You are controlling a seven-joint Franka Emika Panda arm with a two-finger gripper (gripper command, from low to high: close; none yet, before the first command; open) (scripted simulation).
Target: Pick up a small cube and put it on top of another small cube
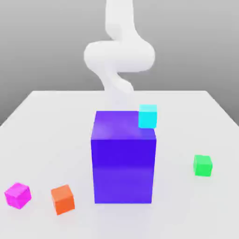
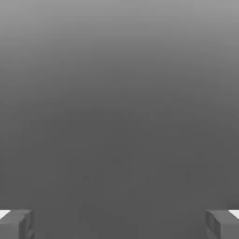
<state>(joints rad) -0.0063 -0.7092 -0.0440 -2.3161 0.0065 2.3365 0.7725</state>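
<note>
We record the arm (image 1: 119, 51) as cut off by the upper edge of the exterior view; its lower links pass behind the big blue-violet block (image 1: 123, 158) and we cannot trace them further. The block hides the table (image 1: 42, 126) surface directly behind it, and its rear and underside faces are unseen. The small cyan cube (image 1: 148, 116) sits on the block's top, at the right edge. In the hand view, 2 fingertips (image 2: 16, 224) are cropped by the picture's edges; the grey ground between them is featureless.
</note>
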